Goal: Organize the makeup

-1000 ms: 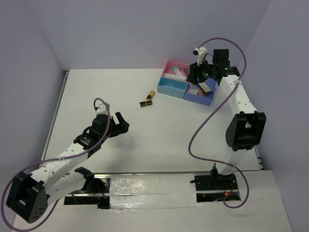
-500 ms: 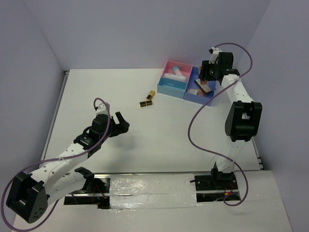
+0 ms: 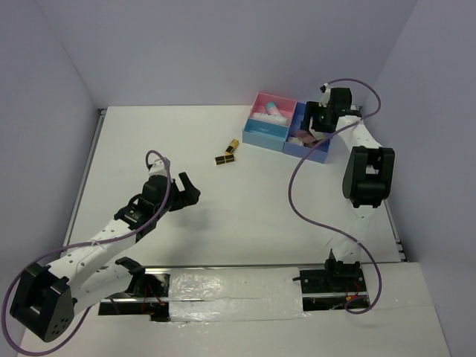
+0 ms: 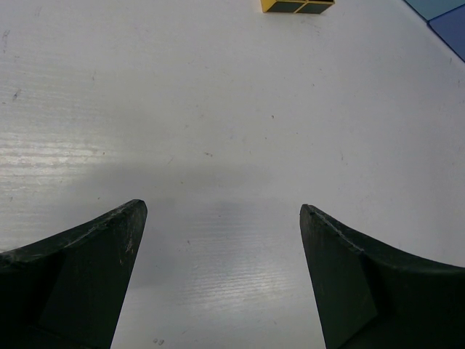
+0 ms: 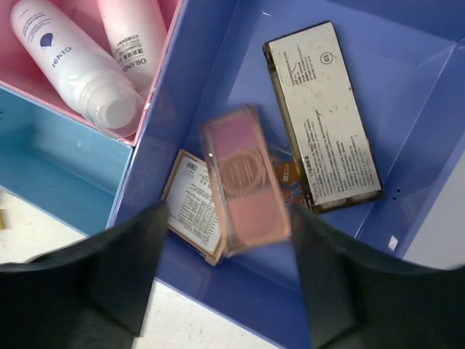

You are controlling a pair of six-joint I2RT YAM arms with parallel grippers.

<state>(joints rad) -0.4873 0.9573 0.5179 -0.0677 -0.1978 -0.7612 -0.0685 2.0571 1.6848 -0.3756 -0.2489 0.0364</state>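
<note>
My left gripper (image 4: 221, 207) hangs wide open and empty, with two lipsticks (image 3: 224, 159) loose ahead of it and cut off in the wrist view, so those are still to sort. Tubes (image 5: 73, 62) sit in the pink compartment (image 5: 168, 29), up-left of my right gripper (image 5: 229, 211). Its fingers stand apart over the blue compartment (image 5: 218, 43), where a blurred pink palette (image 5: 243, 182) lies between them on other palettes (image 5: 323, 116); it looks unclamped, though I can't see finger contact.

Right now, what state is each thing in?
Left jaws: open, empty.
Right jaws: open above blue compartment.
Pink palette: blurred, loose between the right jaws.
Long palette: flat in blue compartment, label up.
Tubes: lying in pink compartment.
Lipsticks: lying on table, not put away.
</note>
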